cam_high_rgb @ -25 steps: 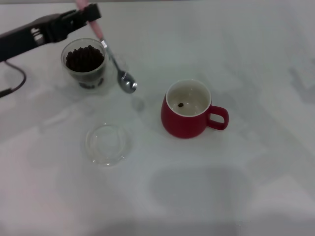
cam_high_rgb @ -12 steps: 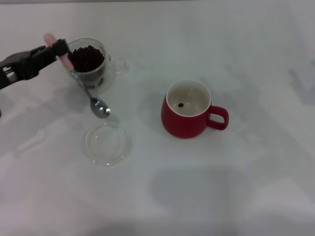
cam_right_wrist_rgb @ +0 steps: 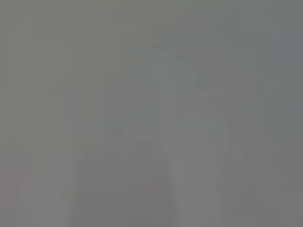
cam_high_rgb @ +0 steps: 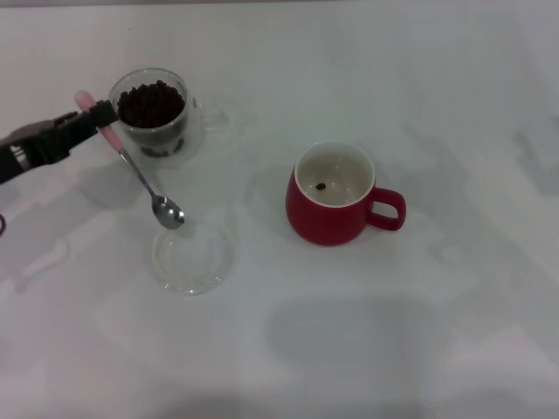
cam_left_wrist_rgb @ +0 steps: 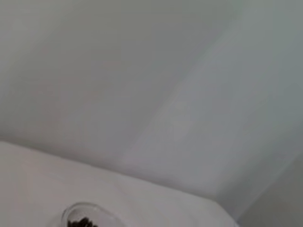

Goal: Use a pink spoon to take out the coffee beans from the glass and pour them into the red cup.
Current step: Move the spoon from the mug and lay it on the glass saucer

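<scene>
Head view: white desk (cam_high_rgb: pixel 437 332) with everything spread across it.
Left hand (cam_high_rgb: pixel 92 118): at the far left, clenched on the pink handle of the spoon (cam_high_rgb: pixel 131 166).
Spoon: slants down toward the near right; its bowl hangs over the far rim of a flat clear dish (cam_high_rgb: pixel 192 257).
Glass (cam_high_rgb: pixel 153 118): just right of the hand, filled with beans (cam_high_rgb: pixel 150 102).
Cup (cam_high_rgb: pixel 336 196): right of centre, handle pointing right, one bean inside.
Left wrist view: glass rim (cam_left_wrist_rgb: pixel 87 218) shows at the frame edge.
Right hand: out of sight.

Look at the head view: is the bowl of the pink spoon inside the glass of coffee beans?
No. The pink spoon, held by the left gripper, hangs outside the glass, its bowl above the clear dish's rim.
</scene>
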You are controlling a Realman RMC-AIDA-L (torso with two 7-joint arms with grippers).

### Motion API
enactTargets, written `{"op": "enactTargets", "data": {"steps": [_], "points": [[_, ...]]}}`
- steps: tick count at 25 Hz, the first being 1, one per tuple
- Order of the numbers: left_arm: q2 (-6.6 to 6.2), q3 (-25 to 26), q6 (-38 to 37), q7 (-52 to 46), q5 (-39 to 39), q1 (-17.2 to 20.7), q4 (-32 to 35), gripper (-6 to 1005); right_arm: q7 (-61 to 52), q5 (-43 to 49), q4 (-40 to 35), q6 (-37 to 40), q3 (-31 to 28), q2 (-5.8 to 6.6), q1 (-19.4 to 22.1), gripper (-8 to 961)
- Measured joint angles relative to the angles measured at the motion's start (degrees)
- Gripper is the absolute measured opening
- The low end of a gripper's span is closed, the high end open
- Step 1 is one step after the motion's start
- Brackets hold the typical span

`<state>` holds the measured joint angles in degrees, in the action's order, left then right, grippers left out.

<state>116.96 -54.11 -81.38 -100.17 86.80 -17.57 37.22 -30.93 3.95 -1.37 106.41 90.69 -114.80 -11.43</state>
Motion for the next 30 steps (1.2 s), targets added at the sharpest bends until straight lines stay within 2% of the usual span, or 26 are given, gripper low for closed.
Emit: {"op": "enactTargets", "data": {"steps": [14, 30], "points": [[1.18, -0.1, 1.69, 0.67, 2.58, -1.0, -3.59, 134, -0.01, 0.0, 0.49, 0.89, 0.16, -0.07, 0.16, 735], [1.34, -0.46, 3.47, 2.23, 2.72, -1.56, -7.77, 135, -0.1, 0.0, 0.25, 0.9, 0.72, -0.15, 0.18, 735]]}}
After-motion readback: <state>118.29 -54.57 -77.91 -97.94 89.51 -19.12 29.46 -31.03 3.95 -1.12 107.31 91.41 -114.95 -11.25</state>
